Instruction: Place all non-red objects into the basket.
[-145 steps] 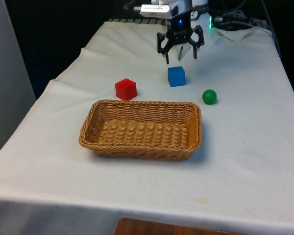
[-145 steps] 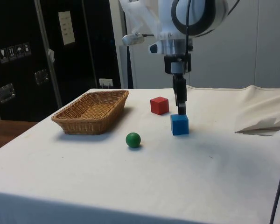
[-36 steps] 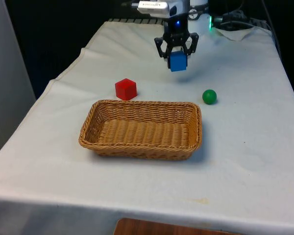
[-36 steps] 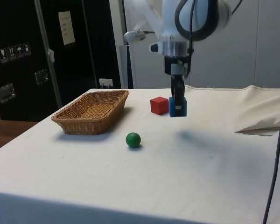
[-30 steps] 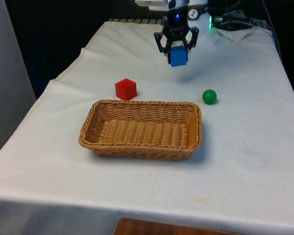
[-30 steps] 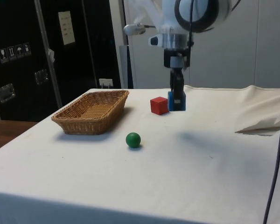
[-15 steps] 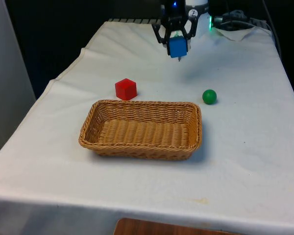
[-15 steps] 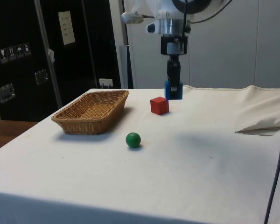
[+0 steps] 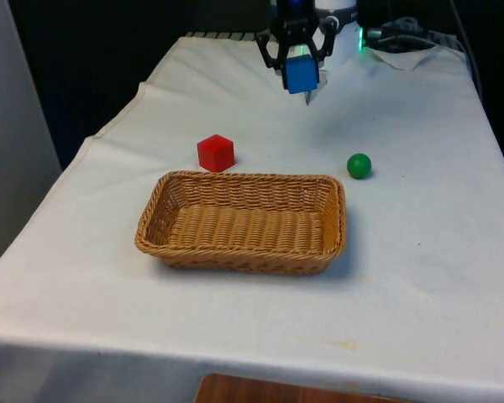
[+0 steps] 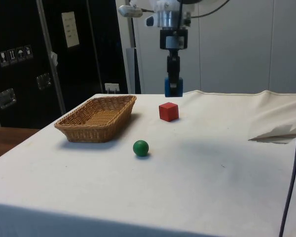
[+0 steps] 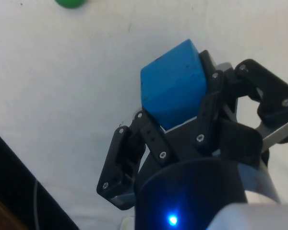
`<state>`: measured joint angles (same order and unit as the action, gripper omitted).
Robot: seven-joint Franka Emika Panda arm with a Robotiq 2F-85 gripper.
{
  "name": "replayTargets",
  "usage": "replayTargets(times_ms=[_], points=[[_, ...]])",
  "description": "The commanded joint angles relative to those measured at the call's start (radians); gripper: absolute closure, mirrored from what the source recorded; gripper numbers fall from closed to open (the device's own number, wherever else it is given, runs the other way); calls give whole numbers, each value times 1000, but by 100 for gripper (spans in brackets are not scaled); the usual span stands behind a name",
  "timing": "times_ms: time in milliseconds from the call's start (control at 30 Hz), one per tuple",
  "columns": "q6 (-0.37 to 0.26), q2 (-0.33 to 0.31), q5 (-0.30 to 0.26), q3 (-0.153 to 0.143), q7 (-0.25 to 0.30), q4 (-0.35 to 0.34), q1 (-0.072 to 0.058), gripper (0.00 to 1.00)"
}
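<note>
Overhead, the gripper [image 9: 301, 74] hangs high above the far part of the table [image 9: 420, 252], its jaws clenched on the blue cube [image 9: 301, 74], which is clear of the cloth with open air all round it. In the side view the gripper [image 10: 173, 87] and blue cube [image 10: 173, 87] stand higher and nearer that camera than the red cube [image 10: 168, 111].

Open cloth runs between the held cube and the basket [image 9: 158, 220], broken only by the red cube [image 9: 216, 153], which sits just beyond the basket's far rim toward the front view's left. The green ball [image 9: 359, 165] lies near the basket's far corner on the front view's right, apart from it. Wide bare cloth lies on the front view's right of the basket and before its near rim.

Compared with about five seconds ago, the blue cube has left the table, where it sat beneath open fingers; over the last second it has risen further. Basket, red cube and green ball have not shifted.

From the wrist, the blue cube [image 11: 173, 91] is seen tilted between the fingers [image 11: 149, 134], with the green ball [image 11: 70, 3] on the cloth well below. The side view shows the basket [image 10: 69, 127] holding nothing and the green ball [image 10: 141, 147] resting nearer that camera.
</note>
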<state>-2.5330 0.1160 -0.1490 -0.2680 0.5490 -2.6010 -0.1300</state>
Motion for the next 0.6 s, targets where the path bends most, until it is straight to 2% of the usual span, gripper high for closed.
replayTargets(times_ms=[0,367,400,567], points=[[14,-12,-1,0,-4,17,-1,97],[57,-88,-9,-2,-1,120,0,97],[47,-78,-4,-1,0,108,0,97],[64,-129,-15,0,-6,169,-2,97]])
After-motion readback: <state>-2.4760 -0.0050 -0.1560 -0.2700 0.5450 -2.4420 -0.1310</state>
